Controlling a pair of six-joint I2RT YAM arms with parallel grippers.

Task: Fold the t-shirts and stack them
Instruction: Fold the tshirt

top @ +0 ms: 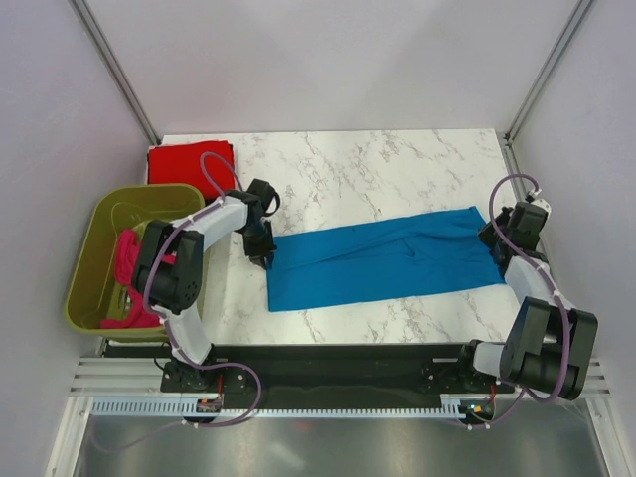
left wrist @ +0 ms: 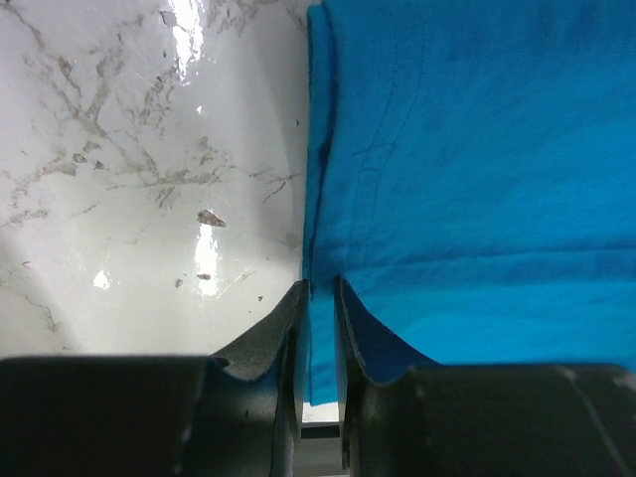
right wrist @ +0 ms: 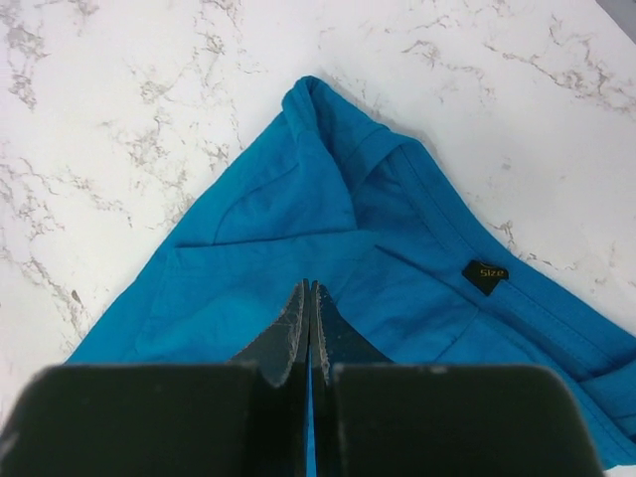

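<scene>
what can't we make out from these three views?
- Pink t-shirt: top view, left arm covers part of it in the tub.
- Left gripper: left wrist view, blue t-shirt hem between the jaws; clamped or not, unclear.
- Label: right wrist view, actual size not visible.
- Red t-shirt: top view, cable crosses it; layers unseen.

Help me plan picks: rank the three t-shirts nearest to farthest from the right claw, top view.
1. blue t-shirt, under the right claw, table centre.
2. red t-shirt, back left corner.
3. pink t-shirt, in the tub, far left.
</scene>
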